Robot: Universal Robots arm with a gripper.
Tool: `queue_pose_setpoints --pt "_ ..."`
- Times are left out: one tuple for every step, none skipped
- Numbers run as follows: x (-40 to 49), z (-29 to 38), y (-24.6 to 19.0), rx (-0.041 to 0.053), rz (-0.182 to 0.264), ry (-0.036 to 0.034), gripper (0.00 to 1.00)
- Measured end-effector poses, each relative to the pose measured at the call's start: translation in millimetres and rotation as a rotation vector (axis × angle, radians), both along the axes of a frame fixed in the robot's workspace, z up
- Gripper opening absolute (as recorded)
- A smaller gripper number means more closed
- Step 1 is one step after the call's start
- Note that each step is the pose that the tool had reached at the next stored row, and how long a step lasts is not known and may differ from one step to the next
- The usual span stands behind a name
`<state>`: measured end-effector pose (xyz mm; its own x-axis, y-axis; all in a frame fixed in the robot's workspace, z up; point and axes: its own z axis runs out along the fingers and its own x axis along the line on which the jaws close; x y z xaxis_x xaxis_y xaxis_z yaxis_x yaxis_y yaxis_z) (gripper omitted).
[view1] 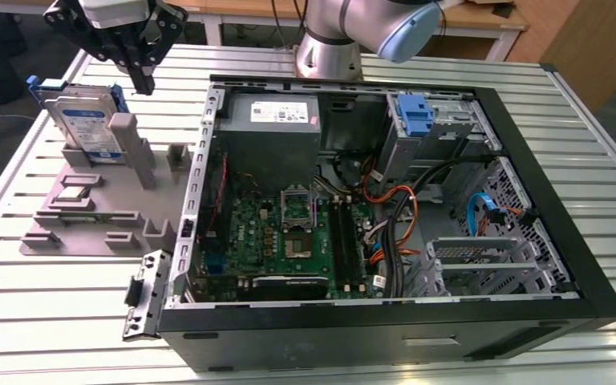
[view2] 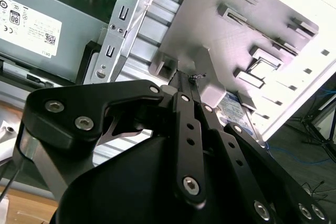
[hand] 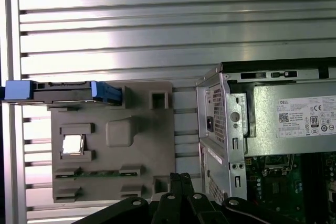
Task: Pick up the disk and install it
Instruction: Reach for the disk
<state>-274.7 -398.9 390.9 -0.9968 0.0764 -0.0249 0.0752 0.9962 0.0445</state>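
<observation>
Currently the gripper [view1: 143, 84] hangs above the slatted metal table [view1: 62, 321], near the far left corner of the scene in the exterior view. Its black fingers point downward and are drawn together to a single tip, with nothing between them; both wrist views show the same closed, empty tip [view2: 186, 77] [hand: 177, 178].

The disk [view1: 81, 124] stands upright on its edge in a slot at the far end of a grey holder [view1: 83, 237], with its white-and-blue label facing the camera and its blue frame showing at the top corners. The gripper is above it and a little to the exterior view's right, apart from it and not touching. In the first wrist view the disk [hand: 63, 88] is seen edge-on as a dark bar with blue ends, and it sits at the rim of the holder [hand: 142, 156] opposite the fingertips.

A small square chip [view1: 76, 195] lies in a recess of the holder, nearer the camera than the disk.

To the exterior view's right of the holder, an open computer case [view1: 565, 241] lies on its side on the table. Inside it are a grey power supply box [view1: 270, 120], a green circuit board [view1: 276, 237] and a bare blue bracket [view1: 415, 112] in a bay at the far side. The base of the arm [view1: 324, 48] rises just behind the case.
</observation>
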Motion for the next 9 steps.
queue_pose_setpoints --pt "-0.6 0.0 0.0 -0.0001 0.000 0.0002 0.11" --pt "-1.5 -0.1 0.0 -0.0001 0.000 0.0002 0.11" --pt "-2.7 -0.2 0.0 -0.0001 0.000 0.0001 0.11" --pt "-3.9 -0.3 0.0 -0.0001 0.000 0.0001 0.11" --pt "-5.1 -0.5 0.0 -0.0001 0.000 0.0001 0.11" --pt "-6.2 -0.6 0.0 -0.0001 0.000 0.0001 0.11" --pt "-7.4 -0.7 0.0 0.0000 0.000 0.0001 0.11" --pt "-8.5 -0.8 0.0 -0.0001 0.000 0.0001 0.11" --pt "-9.4 -0.9 0.0 0.0000 0.000 0.0001 0.11"
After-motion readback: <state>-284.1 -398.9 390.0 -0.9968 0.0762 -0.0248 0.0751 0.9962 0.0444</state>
